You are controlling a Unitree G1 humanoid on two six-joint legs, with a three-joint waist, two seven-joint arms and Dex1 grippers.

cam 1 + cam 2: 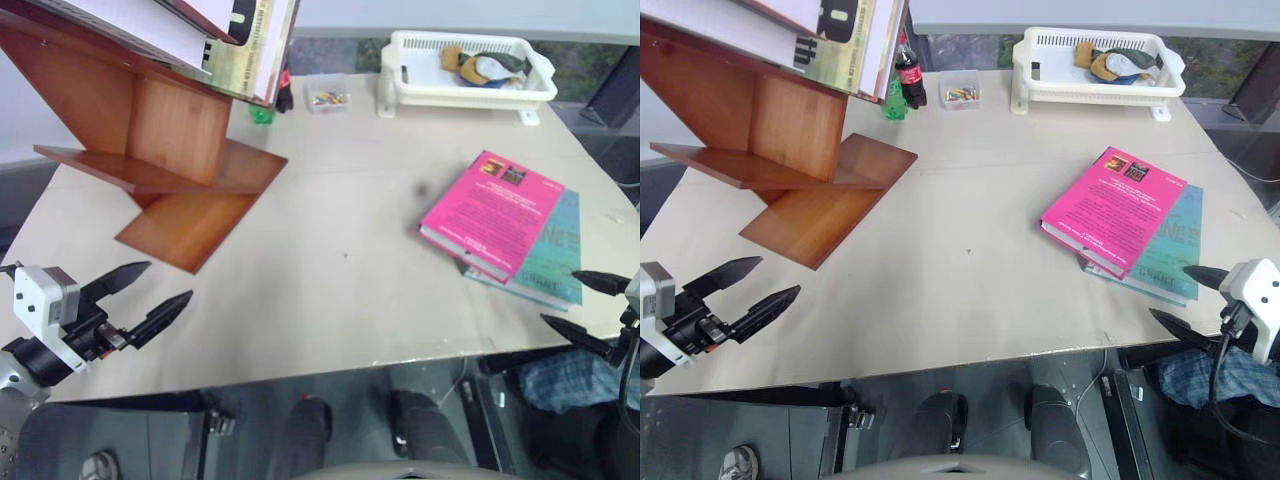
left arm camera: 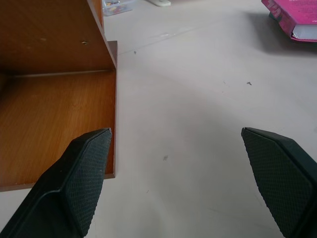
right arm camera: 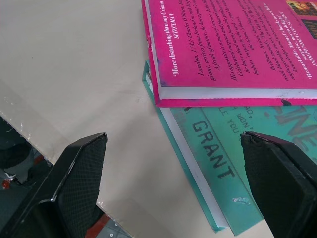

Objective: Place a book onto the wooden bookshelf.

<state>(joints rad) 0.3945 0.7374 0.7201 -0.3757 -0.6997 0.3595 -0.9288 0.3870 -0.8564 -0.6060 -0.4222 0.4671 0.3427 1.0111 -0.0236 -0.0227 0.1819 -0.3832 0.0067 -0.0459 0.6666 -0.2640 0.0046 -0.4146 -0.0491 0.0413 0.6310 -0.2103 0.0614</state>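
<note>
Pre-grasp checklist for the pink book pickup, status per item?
1. Right gripper open: ok, fingers spread wide.
2. Left gripper open and holding nothing: ok.
3. Pink book reachable: ok, lies flat, back cover up, just ahead of the right gripper.
4. Book free to lift: ok, it rests on top of the teal book; nothing sits on it.
5. Risk of grabbing both books: not ok, the edges are stacked close.
6. Open slot on the wooden bookshelf: ok for the lower boards, which are bare; upper board already holds books.
</note>
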